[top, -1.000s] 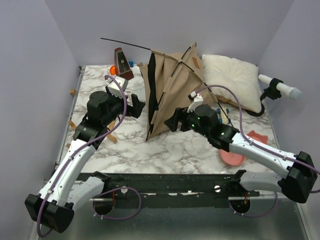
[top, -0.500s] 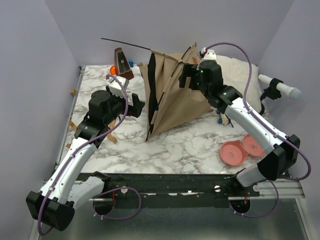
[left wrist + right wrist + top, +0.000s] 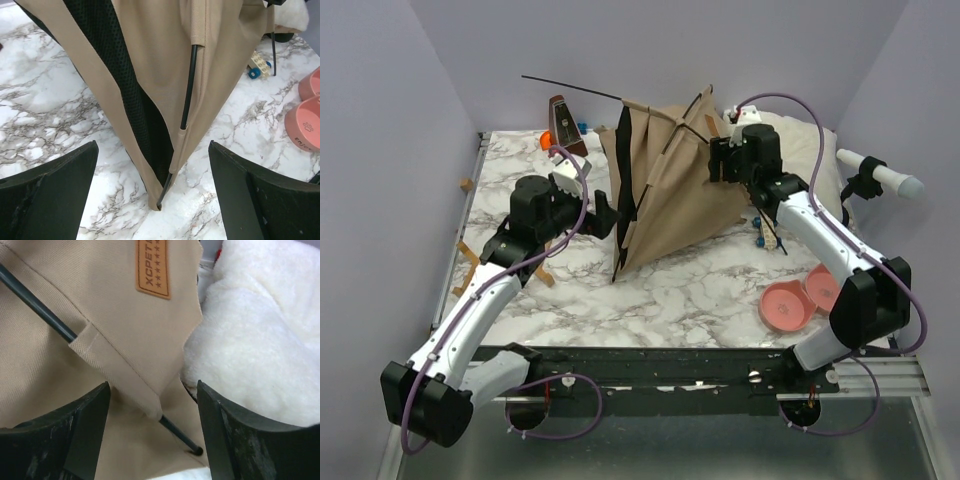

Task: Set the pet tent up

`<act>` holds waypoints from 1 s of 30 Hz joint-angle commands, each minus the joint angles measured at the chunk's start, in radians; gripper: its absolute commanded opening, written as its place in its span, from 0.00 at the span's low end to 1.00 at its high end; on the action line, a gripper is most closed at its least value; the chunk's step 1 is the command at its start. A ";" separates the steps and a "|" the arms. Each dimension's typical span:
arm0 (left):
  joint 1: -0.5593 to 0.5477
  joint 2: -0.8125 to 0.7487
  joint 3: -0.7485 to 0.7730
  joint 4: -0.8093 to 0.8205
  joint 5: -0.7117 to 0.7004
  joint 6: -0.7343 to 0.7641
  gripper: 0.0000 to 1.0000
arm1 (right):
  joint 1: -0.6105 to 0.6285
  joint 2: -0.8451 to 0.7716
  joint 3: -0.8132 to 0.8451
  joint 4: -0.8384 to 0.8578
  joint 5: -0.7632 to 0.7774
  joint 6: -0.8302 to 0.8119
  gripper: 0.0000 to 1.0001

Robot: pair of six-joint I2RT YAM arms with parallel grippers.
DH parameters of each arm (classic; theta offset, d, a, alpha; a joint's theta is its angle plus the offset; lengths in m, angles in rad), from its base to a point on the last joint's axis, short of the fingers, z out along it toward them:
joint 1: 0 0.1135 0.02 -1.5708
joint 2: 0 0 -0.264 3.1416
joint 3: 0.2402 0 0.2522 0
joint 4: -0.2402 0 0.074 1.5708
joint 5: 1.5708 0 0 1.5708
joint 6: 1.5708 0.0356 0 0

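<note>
The marble bench (image 3: pixel 670 290) carries the folded khaki pet tent (image 3: pixel 665 190) at its far middle, with a white fluffy pillow (image 3: pixel 800 150) against the tent's right side. The left end effector (image 3: pixel 152 150) gapes empty at the tent's near-left edge. The right end effector (image 3: pixel 152 390) gapes empty by the tent's labelled corner.

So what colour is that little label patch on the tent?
The label patch is orange-brown with darker lettering and stars, clearest in the right wrist view.

tan pet tent (image 3: pixel 150 60) standing on marble table (image 3: pixel 45 100), open left hand (image 3: pixel 152 200) near
</note>
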 commanded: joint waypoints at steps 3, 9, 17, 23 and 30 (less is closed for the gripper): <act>0.001 -0.065 -0.004 -0.011 -0.123 0.058 0.99 | 0.002 0.061 0.036 0.092 -0.078 -0.195 0.50; 0.009 -0.127 -0.006 -0.013 -0.164 0.092 0.99 | 0.004 0.057 0.178 -0.030 -0.300 -0.283 0.16; 0.010 -0.170 0.063 0.001 -0.072 0.043 0.99 | 0.004 0.005 0.310 -0.125 -0.473 -0.352 0.01; 0.009 -0.115 0.194 -0.042 0.054 0.020 0.99 | 0.004 -0.040 0.319 -0.132 -0.535 -0.337 0.01; -0.009 -0.032 0.217 -0.075 0.065 0.018 0.99 | 0.006 -0.051 0.340 -0.164 -0.592 -0.348 0.01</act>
